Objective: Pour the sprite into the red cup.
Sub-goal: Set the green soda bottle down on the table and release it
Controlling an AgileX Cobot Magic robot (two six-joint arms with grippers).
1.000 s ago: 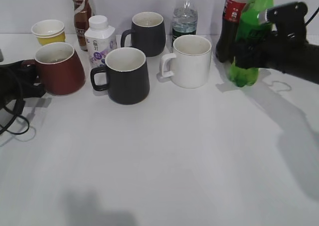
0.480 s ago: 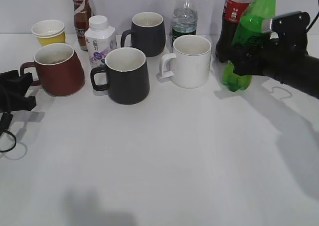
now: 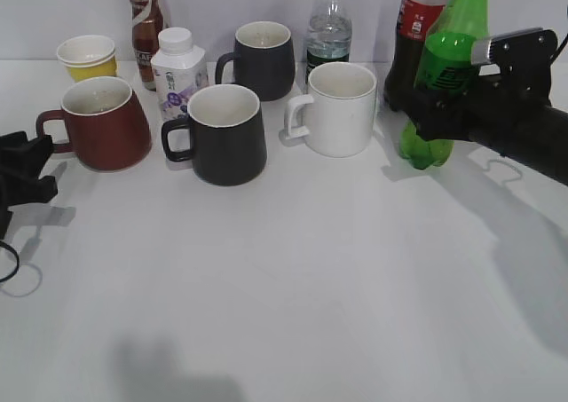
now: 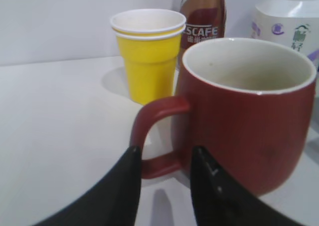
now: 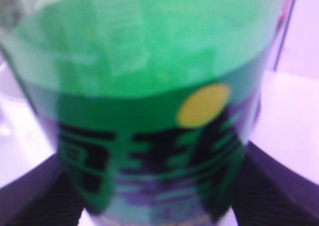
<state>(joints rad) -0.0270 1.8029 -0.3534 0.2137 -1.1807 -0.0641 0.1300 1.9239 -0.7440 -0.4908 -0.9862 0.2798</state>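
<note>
The sprite (image 3: 441,74), a tall green bottle with a dark label, stands upright at the right of the exterior view, on the table surface. My right gripper (image 3: 435,100) is open around it at the label; the label fills the right wrist view (image 5: 149,136), with a finger on each side. The red cup (image 3: 102,122) stands at the left with its handle toward my left gripper (image 3: 27,167). In the left wrist view the open left gripper (image 4: 164,158) sits just short of the cup's handle (image 4: 157,136), apart from it.
A black mug (image 3: 222,134), a white mug (image 3: 335,109), a second black mug (image 3: 262,60), a white carton (image 3: 177,72), a yellow paper cup (image 3: 87,56), a coffee bottle (image 3: 144,25), a clear bottle (image 3: 328,29) and a cola bottle (image 3: 410,38) stand along the back.
My right gripper has moved the sprite forward, away from the cola bottle. My left gripper has drawn back left, off the red cup's handle.
</note>
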